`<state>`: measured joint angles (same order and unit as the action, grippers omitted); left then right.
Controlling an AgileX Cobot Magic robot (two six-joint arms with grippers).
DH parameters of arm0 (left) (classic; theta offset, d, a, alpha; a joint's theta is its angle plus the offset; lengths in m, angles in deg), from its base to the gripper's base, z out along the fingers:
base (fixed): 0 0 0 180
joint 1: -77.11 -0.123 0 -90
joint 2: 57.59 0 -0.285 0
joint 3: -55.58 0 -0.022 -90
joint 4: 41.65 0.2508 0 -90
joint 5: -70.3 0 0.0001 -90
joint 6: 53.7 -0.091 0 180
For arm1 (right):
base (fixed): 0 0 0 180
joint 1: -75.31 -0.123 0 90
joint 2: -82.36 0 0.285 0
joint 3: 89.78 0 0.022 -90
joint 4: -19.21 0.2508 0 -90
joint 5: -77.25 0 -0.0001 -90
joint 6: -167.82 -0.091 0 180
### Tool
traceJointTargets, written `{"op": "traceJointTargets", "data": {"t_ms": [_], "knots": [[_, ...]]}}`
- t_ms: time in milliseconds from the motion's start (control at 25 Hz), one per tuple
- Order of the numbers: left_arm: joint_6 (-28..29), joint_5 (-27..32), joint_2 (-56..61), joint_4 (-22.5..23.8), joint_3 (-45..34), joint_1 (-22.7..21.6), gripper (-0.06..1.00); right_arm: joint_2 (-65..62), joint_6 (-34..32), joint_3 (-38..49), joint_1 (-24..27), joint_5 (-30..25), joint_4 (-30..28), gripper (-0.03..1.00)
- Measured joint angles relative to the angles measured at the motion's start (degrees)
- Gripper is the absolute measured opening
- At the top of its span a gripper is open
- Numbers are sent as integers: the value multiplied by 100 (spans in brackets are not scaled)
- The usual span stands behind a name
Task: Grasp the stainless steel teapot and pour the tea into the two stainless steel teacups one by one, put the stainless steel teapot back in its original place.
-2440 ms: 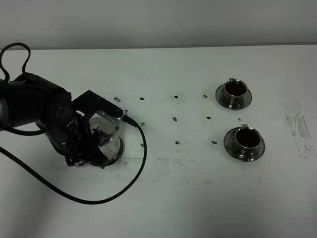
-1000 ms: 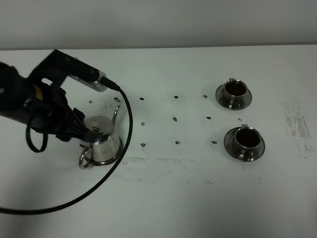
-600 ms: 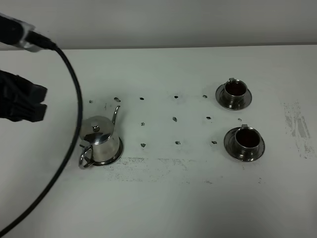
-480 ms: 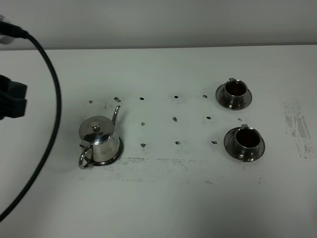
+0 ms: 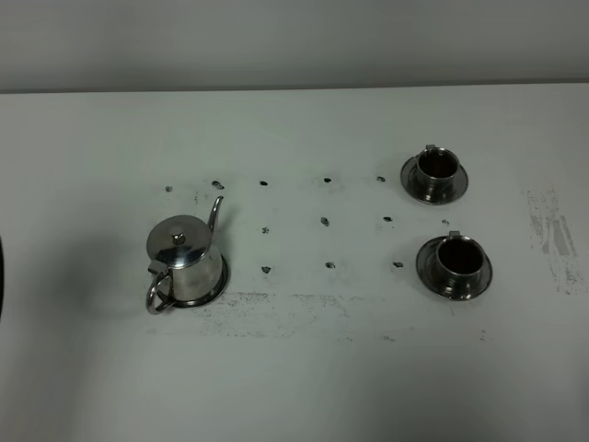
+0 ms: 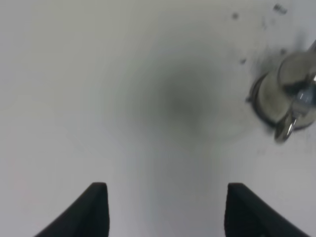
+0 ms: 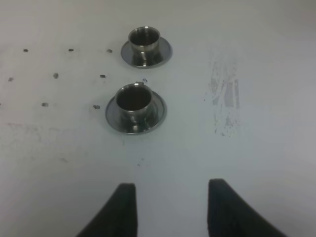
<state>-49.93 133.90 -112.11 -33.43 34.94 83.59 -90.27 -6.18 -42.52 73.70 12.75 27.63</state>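
Note:
The stainless steel teapot (image 5: 185, 261) stands upright on the white table at the left, lid on, spout pointing to the back, loop handle toward the front. It shows blurred in the left wrist view (image 6: 289, 96). The two stainless steel teacups on saucers stand at the right: the far one (image 5: 434, 175) (image 7: 145, 45) and the near one (image 5: 454, 265) (image 7: 135, 107). Both hold dark reddish-brown tea. My left gripper (image 6: 165, 210) is open and empty, well away from the teapot. My right gripper (image 7: 170, 207) is open and empty, short of the near cup. Neither gripper shows in the exterior high view.
Several small dark spots (image 5: 324, 222) dot the white table (image 5: 304, 368) between the teapot and the cups. A grey smudge (image 5: 552, 235) marks the table right of the cups. A wall runs along the table's far edge.
My left arm let go of the teapot and drew back off the left edge of the exterior high view. The teapot and cups have stayed where they were.

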Motion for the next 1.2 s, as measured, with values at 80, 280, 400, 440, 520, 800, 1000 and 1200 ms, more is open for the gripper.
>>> {"op": "traceJointTargets", "data": {"t_ms": [80, 280, 400, 440, 520, 800, 1000, 1200], "knots": [[146, 305, 350, 27, -215, -6, 51, 0, 0, 0, 0, 0, 0, 33], [349, 318, 1101, 81, -1183, -197, 51, 0, 0, 0, 0, 0, 0, 33], [356, 160, 1612, -108, -1877, -570, 51, 0, 0, 0, 0, 0, 0, 33], [351, 100, 1761, -189, -2055, -663, 51, 0, 0, 0, 0, 0, 0, 33], [351, 2, 2129, -298, -2441, -745, 51, 0, 0, 0, 0, 0, 0, 33], [345, -261, 2955, -388, -3023, -756, 51, 0, 0, 0, 0, 0, 0, 33], [244, -272, 3459, -469, -3035, -762, 51, 0, 0, 0, 0, 0, 0, 33], [76, -272, 3984, -607, -3035, -762, 51, 0, 0, 0, 0, 0, 0, 33]]}}
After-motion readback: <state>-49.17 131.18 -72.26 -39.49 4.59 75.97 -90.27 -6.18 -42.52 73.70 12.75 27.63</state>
